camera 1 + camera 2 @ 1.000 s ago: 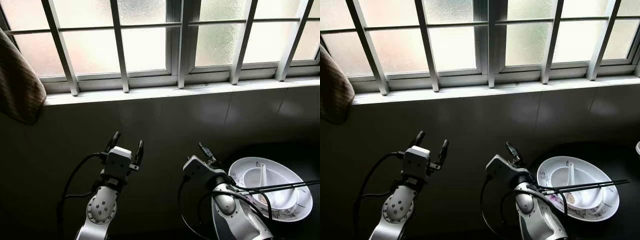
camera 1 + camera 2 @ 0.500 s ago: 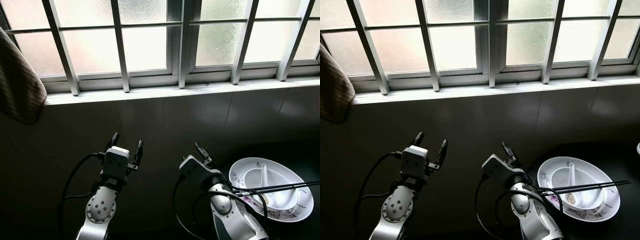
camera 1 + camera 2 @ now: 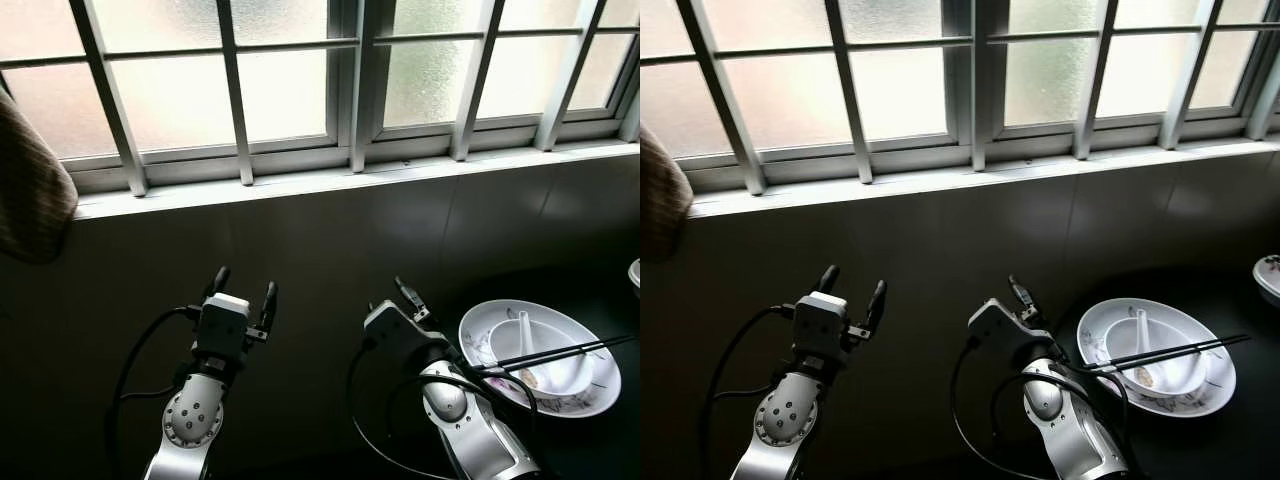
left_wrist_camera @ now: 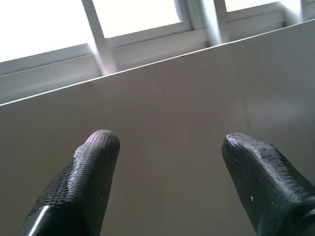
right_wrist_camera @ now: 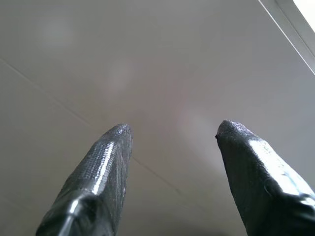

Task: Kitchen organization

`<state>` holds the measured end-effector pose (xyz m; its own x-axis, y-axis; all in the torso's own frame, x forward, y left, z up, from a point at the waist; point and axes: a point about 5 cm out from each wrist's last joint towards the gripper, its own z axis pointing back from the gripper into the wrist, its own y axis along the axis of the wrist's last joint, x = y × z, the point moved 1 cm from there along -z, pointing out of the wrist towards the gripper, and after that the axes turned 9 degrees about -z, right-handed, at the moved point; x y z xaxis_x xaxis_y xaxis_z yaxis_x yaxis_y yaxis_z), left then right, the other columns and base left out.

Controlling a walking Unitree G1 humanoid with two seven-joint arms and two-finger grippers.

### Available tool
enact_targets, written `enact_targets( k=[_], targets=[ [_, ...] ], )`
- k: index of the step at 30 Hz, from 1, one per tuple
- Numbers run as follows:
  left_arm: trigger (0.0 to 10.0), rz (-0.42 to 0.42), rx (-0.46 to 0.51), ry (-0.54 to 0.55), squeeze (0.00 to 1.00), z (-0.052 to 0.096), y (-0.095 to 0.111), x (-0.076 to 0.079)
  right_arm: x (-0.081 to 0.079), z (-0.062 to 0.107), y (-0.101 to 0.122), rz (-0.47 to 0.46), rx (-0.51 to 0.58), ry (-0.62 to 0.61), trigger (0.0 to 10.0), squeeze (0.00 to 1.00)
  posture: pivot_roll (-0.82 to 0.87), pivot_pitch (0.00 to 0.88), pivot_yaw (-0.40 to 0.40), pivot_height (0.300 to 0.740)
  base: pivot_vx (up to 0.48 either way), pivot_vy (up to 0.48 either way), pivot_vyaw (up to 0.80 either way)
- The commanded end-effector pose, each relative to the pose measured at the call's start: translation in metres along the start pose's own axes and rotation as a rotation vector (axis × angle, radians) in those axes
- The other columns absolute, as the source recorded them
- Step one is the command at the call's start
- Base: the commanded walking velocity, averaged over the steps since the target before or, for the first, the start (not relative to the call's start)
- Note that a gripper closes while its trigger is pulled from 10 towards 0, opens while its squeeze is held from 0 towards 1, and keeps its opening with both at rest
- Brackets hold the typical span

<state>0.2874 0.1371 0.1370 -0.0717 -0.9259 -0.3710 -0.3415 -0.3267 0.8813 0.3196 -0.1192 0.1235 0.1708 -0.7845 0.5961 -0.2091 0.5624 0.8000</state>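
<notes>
Frosted panes behind white window bars (image 3: 235, 95) light the dark tiled wall (image 3: 320, 240) I am facing; both arms are raised toward that wall. My left gripper (image 3: 241, 290) has its two black fingers spread wide apart with nothing between them; my left wrist view shows those fingertips (image 4: 98, 147) against bare grey tile below the white window sill (image 4: 147, 59). My right gripper (image 3: 408, 296) sits just left of the dishes; in the head views I see it edge-on, but my right wrist view shows its fingers (image 5: 115, 142) parted and holding nothing, aimed at plain tile with a grout line.

Moving outward to my right, a white oval plate with a floral rim (image 3: 520, 385) lies on the dark countertop (image 3: 610, 440); a white bowl (image 3: 560, 375) rests on it with a white ceramic soup spoon (image 3: 525, 335) inside; a pair of dark chopsticks (image 3: 560, 352) lies across the bowl, tips toward my right arm. Another white patterned dish edge (image 3: 1268, 275) shows at the far right; a brown checked cloth (image 3: 30, 190) hangs at the far left beside the window.
</notes>
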Motion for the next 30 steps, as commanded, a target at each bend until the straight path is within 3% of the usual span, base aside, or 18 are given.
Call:
enact_targets(
  k=[1, 2, 6, 11, 17, 20, 24, 30],
  targets=[
    [10.0, 0.006, 0.001, -0.011, 0.0, 0.0, 0.001, 0.003, 0.003, -0.001, 0.006, -0.009, 0.032, -0.004, 10.0, 0.0, -0.03, 0.0, 0.025, 0.74, 0.0, 0.0, 0.0],
    [10.0, 0.006, 0.001, -0.012, 0.0, 0.0, 0.0, 0.003, 0.002, -0.001, 0.007, 0.002, 0.039, 0.001, 10.0, 0.0, -0.03, 0.0, 0.025, 0.74, 0.0, 0.0, 0.0],
    [10.0, 0.002, -0.003, -0.013, 0.0, 0.0, 0.0, 0.003, -0.009, -0.001, 0.008, -0.119, 0.034, 0.061, 10.0, 0.0, -0.03, 0.0, 0.025, 0.74, 0.0, 0.0, -0.4],
    [10.0, 0.001, -0.005, -0.014, 0.0, 0.001, -0.001, 0.002, -0.008, 0.0, 0.014, -0.034, 0.076, 0.066, 10.0, 0.0, -0.03, 0.0, 0.025, 0.74, 0.0, 0.0, -0.8],
    [10.0, 0.001, -0.008, -0.016, 0.0, 0.001, -0.002, 0.002, -0.009, 0.002, -0.002, 0.04, -0.008, 0.073, 10.0, 0.0, -0.03, 0.0, 0.026, 0.74, 0.0, 0.0, 0.0],
    [10.0, -0.001, -0.009, -0.02, 0.0, 0.001, -0.002, 0.003, -0.012, 0.003, -0.007, 0.01, -0.044, 0.086, 10.0, 0.0, -0.03, 0.0, 0.026, 0.74, 0.0, 0.0, -0.36],
    [10.0, -0.006, -0.021, -0.026, 0.0, 0.001, -0.004, 0.004, -0.02, 0.003, 0.002, -0.021, 0.007, 0.145, 10.0, 0.0, -0.03, 0.0, 0.03, 0.74, 0.0, 0.0, -0.79],
    [10.0, -0.109, -0.238, -0.116, 0.0, 0.01, -0.038, 0.014, -0.022, 0.005, 0.0, 0.028, 0.002, 0.147, 10.0, 0.0, -0.02, 0.0, 0.029, 0.74, 0.0, 0.0, -0.39]
  ],
)
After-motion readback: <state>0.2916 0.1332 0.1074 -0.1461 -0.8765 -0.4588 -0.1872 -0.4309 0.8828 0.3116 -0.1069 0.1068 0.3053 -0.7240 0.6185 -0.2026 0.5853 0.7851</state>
